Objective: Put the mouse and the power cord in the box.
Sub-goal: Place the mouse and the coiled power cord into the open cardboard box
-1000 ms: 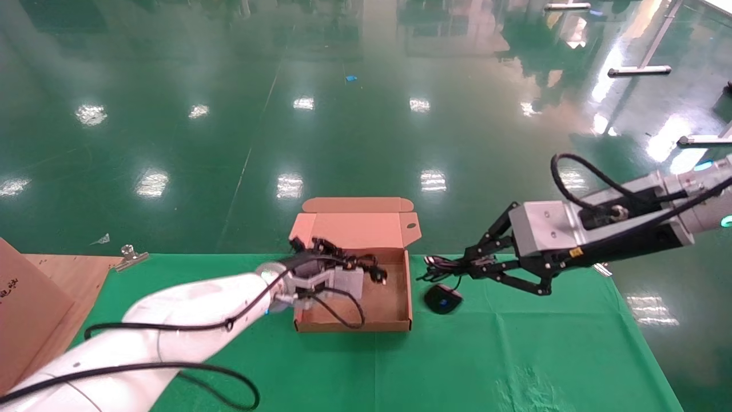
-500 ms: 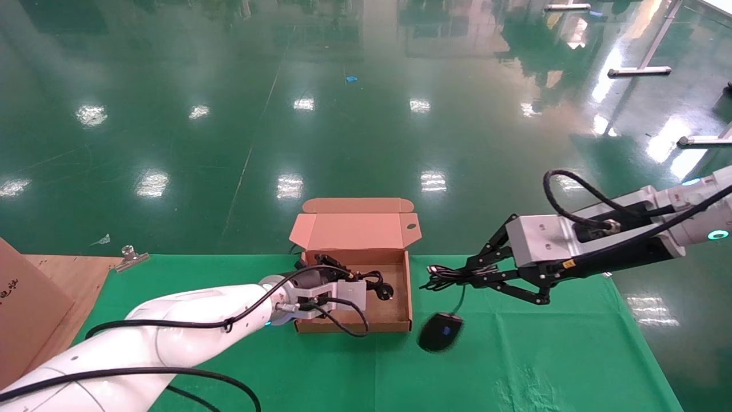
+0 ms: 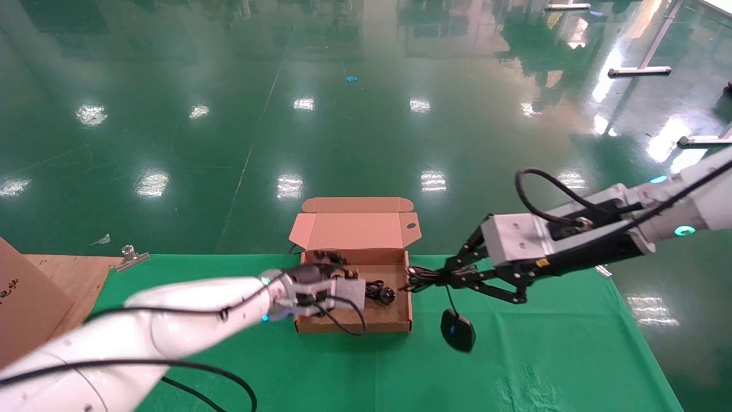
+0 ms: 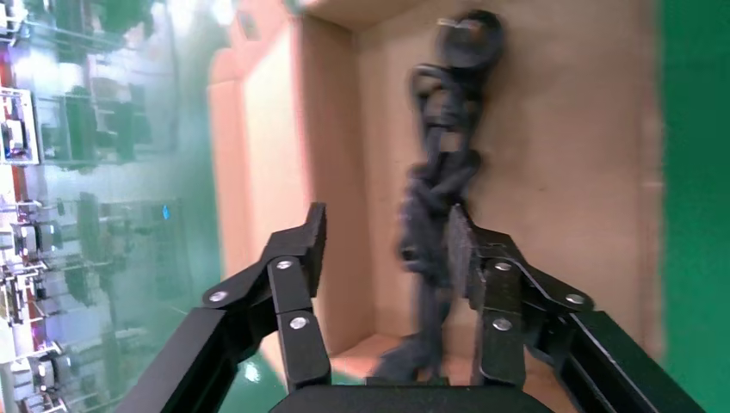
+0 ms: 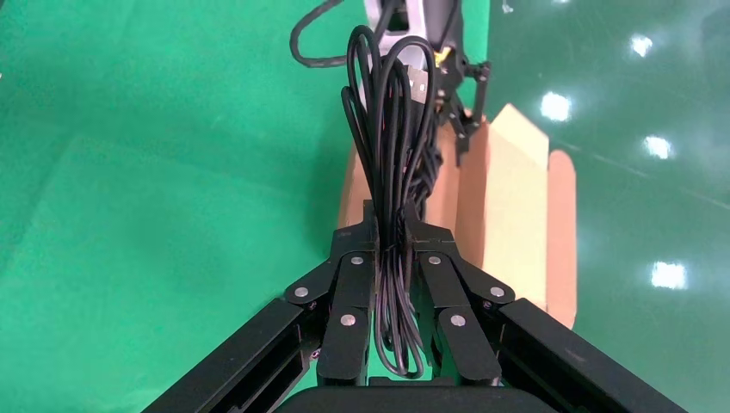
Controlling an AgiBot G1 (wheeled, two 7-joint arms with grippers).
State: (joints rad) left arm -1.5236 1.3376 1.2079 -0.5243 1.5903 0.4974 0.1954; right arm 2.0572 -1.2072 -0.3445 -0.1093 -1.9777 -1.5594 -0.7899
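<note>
The brown cardboard box stands open at the table's far edge, lid tipped back. The power cord lies on its floor. My left gripper hovers low inside the box, open. In the left wrist view the cord runs past one finger of that open gripper. My right gripper is just right of the box, shut on the looped thin cable. The black mouse dangles from it above the cloth. The right wrist view shows the gripper and the box ahead.
A green cloth covers the table. At the left are a bare wooden board, a metal clip and a large cardboard carton. Shiny green floor lies beyond the far edge.
My left gripper lowered the power cord into the box and opened. My right gripper moved left toward the box with the cable bundle, the mouse dangling above the cloth.
</note>
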